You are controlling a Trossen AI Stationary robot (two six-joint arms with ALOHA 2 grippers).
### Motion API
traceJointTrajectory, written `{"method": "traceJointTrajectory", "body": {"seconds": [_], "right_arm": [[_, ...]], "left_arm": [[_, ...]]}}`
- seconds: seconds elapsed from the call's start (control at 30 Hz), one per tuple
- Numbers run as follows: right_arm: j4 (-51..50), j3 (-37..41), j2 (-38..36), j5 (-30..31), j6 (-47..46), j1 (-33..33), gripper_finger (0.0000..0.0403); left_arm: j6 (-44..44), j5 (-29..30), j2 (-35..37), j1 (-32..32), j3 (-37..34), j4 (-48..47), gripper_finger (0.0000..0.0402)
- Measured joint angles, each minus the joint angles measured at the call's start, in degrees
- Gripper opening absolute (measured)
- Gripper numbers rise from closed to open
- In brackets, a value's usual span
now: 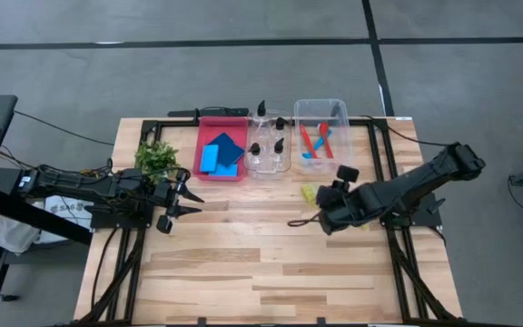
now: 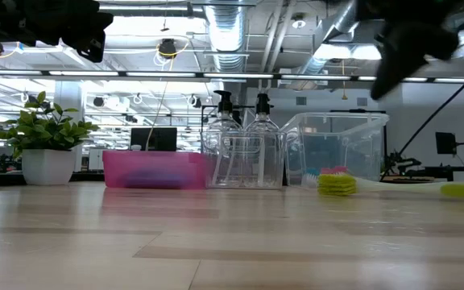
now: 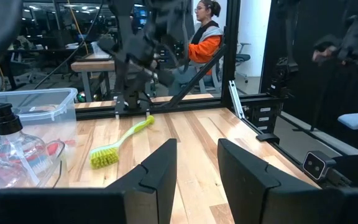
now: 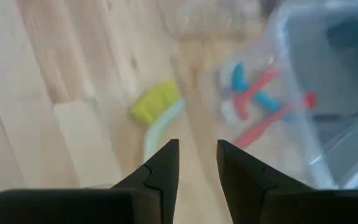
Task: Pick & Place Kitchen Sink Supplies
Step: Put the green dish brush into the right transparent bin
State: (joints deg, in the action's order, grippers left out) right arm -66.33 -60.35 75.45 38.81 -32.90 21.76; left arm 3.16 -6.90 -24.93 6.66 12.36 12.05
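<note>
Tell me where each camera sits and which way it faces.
High: overhead, facing straight down on the table; both arms show.
Low: at tabletop height, facing the bins; arms overhead.
Left wrist: on the left arm, facing across the table; its fingers show.
Right wrist: on the right arm, facing down; its fingers show.
Shared: both wrist views show the yellow-green brush.

Right wrist view is smeared: the yellow-green brush and the red and blue brushes in the clear bin show only as colour streaks, bristles unreadable. In high view the right arm covers most of the yellow-green brush. Low view cuts both arms off at the top edge.
</note>
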Motion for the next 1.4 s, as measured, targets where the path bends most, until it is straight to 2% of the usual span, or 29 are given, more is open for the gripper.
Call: {"method": "traceJointTrajectory", "body": {"seconds": [0.27,0.47,0.7,1.03,1.4], "right_arm": [[19.1,22.9,-10.0,-5.1,-12.1,4.8,0.0102],[28.4,32.9,-11.8,-6.0,-19.9,5.6,0.0102],[32.3,34.5,-11.3,-6.0,-20.8,5.6,0.0102],[32.7,34.5,-11.3,-7.5,-21.0,4.9,0.0108],[33.0,34.5,-11.3,-7.5,-21.2,2.2,0.0175]], "left_arm": [[0.0,0.0,0.0,0.0,0.0,0.0,0.0118],[0.0,0.0,0.0,0.0,0.0,0.1,0.0118],[-0.2,0.0,0.0,0.0,0.0,0.4,0.0118],[-0.2,0.0,0.0,0.0,0.0,0.4,0.0118],[-0.2,0.0,0.0,0.0,0.0,0.4,0.0118]]}}
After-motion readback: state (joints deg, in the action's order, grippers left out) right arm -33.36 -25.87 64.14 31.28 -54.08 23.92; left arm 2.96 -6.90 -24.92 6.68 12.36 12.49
